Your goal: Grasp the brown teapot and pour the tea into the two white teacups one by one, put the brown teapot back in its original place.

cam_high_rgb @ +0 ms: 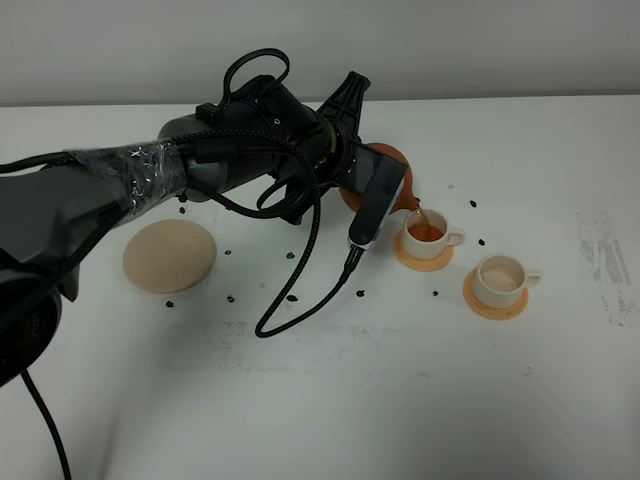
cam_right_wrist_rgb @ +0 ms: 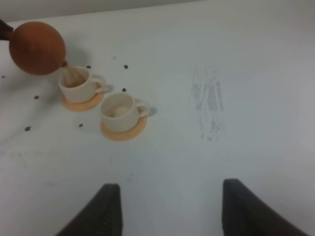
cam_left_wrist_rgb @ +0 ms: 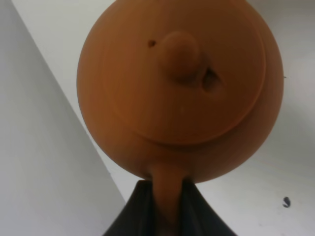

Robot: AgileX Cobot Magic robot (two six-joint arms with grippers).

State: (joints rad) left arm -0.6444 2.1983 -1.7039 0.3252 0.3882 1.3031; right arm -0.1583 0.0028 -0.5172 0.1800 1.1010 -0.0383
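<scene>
Left gripper (cam_left_wrist_rgb: 166, 209) clamped on the loop handle (cam_left_wrist_rgb: 166, 184) of the brown teapot (cam_right_wrist_rgb: 37, 47), which hangs tipped well forward above the table (cam_high_rgb: 300, 410), spout (cam_high_rgb: 410, 205) down over the first teacup (cam_high_rgb: 432, 248). A thin stream of tea (cam_high_rgb: 419, 218) runs into that cup; reddish liquid shows inside, level hard to read. Second teacup (cam_high_rgb: 500, 282) stands just beside it on its own orange coaster (cam_high_rgb: 495, 310), looks empty. Beige saucer (cam_high_rgb: 170, 255) sits bare, well apart on the left. Right gripper (cam_right_wrist_rgb: 171, 186) hangs off to the side with fingers spread, holding nothing. Risks, as I judge them: the small cup overfills if the tilt is held too long; the stream drifts past the rim if the wrist wanders; the knobbed lid (cam_left_wrist_rgb: 184, 73) is unsecured at this angle and may slide off; the spout may drip across the table on the way to the second cup; the slack cable (cam_high_rgb: 310, 280) could snag.
</scene>
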